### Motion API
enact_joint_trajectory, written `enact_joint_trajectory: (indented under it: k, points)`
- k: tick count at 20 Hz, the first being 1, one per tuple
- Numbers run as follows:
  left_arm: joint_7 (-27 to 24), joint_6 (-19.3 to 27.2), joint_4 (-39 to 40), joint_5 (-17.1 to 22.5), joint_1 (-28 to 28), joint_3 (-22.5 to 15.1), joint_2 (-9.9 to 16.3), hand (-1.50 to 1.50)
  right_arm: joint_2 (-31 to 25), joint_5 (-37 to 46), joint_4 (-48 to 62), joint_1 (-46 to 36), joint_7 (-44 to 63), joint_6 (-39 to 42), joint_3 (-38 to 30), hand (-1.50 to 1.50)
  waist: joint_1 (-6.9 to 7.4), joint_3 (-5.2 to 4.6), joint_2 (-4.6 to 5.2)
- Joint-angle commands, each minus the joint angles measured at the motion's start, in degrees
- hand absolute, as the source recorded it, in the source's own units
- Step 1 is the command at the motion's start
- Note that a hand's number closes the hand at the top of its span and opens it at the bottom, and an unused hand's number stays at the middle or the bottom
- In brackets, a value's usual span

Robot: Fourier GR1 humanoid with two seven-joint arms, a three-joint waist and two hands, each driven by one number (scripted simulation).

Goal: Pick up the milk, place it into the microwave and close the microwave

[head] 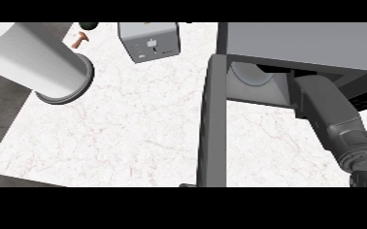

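Note:
The microwave [294, 41] stands at the right. Its door [213, 126] is swung wide open and points toward the view's lower edge. Inside, part of the round pale turntable plate [251, 73] shows. My right forearm [326, 111] reaches up from the lower right into the cavity. Its hand is hidden under the microwave's top. No milk shows anywhere; anything in that hand is hidden too. A thick pale cylinder with a dark rim stands on the counter in the upper left corner, and my left arm is out of the picture.
A grey box [148, 41] with small dark marks on its front stands at the back of the white marble counter [122, 136]. A small brown object [79, 39] lies left of it. The counter's left edge runs diagonally at the lower left.

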Motion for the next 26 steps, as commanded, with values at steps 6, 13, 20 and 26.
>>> enact_joint_trajectory:
  k: [6,13,20,26]
  points:
    - [0.15,-0.20,0.28,-0.74,-1.80,-1.32,0.41,-1.50,-4.10,0.96,0.76,-1.67,0.55,0.41,0.95,1.50,1.37,0.42,1.46]
    - [-0.07,0.04,1.42,-2.65,-3.10,-0.64,1.06,-1.50,-5.31,0.21,1.54,-2.95,0.36,-0.63,0.82,1.50,2.37,0.37,2.01]
    - [0.05,-1.38,2.04,-4.64,-3.82,-0.89,1.92,-1.50,-6.56,-0.55,2.22,-3.29,0.14,0.29,0.61,1.50,2.86,0.44,2.74]
    - [-0.02,-1.28,3.11,-6.22,-5.20,-1.03,2.37,-1.50,-4.08,-2.74,1.07,-5.19,-1.03,0.97,-1.11,-1.50,2.64,0.60,2.40]
